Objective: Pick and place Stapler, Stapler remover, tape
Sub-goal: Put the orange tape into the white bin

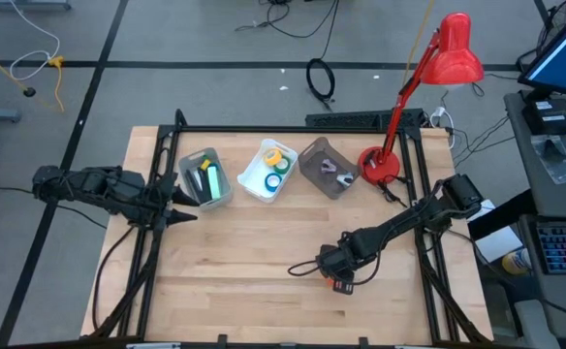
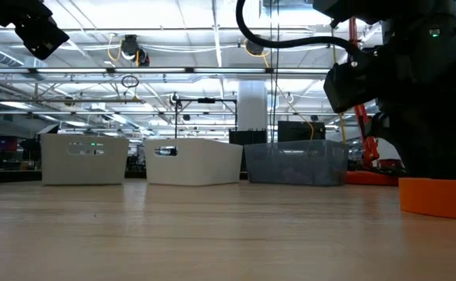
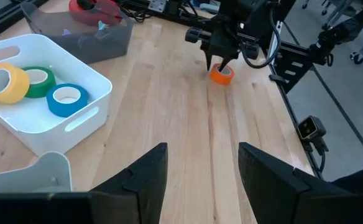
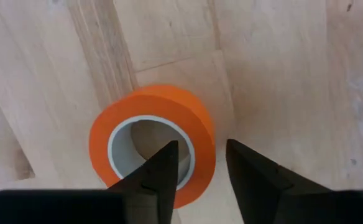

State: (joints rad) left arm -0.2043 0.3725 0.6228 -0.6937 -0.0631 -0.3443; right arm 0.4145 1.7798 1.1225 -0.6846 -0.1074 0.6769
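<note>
An orange tape roll (image 4: pixel 153 140) lies flat on the wooden table, near the front right (image 1: pixel 343 285). My right gripper (image 4: pixel 203 171) points down over it, open, with one finger inside the core and the other outside the ring's wall. Yellow (image 3: pixel 6 84), green (image 3: pixel 37 81) and blue (image 3: pixel 66 99) rolls lie in the white bin (image 1: pixel 268 172). The pale bin (image 1: pixel 204 177) holds a green and yellow thing, seemingly the stapler. The smoky bin (image 1: pixel 324 167) holds a small pale stapler remover. My left gripper (image 3: pixel 201 180) waits open at the table's left edge, by the pale bin. My right gripper comes at the orange roll from above, its fingers on either side of the ring's wall (image 4: pixel 205 146) on the side nearest the wrist. Whether either finger touches the wall, I cannot tell. The roll lies flat on the table.
The three bins stand in a row along the table's far edge. A red desk lamp (image 1: pixel 380 165) stands at the far right beside the smoky bin. Bare wood lies between the bins and the orange roll.
</note>
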